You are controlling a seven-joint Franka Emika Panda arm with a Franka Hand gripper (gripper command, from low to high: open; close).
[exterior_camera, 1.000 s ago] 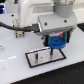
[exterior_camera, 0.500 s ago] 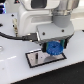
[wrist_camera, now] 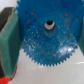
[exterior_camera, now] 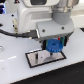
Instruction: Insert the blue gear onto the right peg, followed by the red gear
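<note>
The blue gear [exterior_camera: 54,46] hangs tilted between the fingers of my gripper [exterior_camera: 54,44], just above the right part of the black-bordered white base plate [exterior_camera: 35,62]. In the wrist view the blue gear [wrist_camera: 47,37] fills the picture. Green finger pads [wrist_camera: 9,40] press its rim on both sides, and its centre hole [wrist_camera: 49,25] shows dark. A thin dark pin [exterior_camera: 38,58] stands on the plate's left part. The right peg is hidden behind the gear and fingers. A red sliver at the picture's corner is the red gear [wrist_camera: 3,80].
The plate lies on a white table [exterior_camera: 15,67]. A black cable [exterior_camera: 17,34] runs from the side of the gripper toward the exterior view's left. The arm's white body [exterior_camera: 35,12] fills the upper part of the exterior view.
The gripper has come down with the blue gear, closer to the base plate. The grip on the gear is unchanged.
</note>
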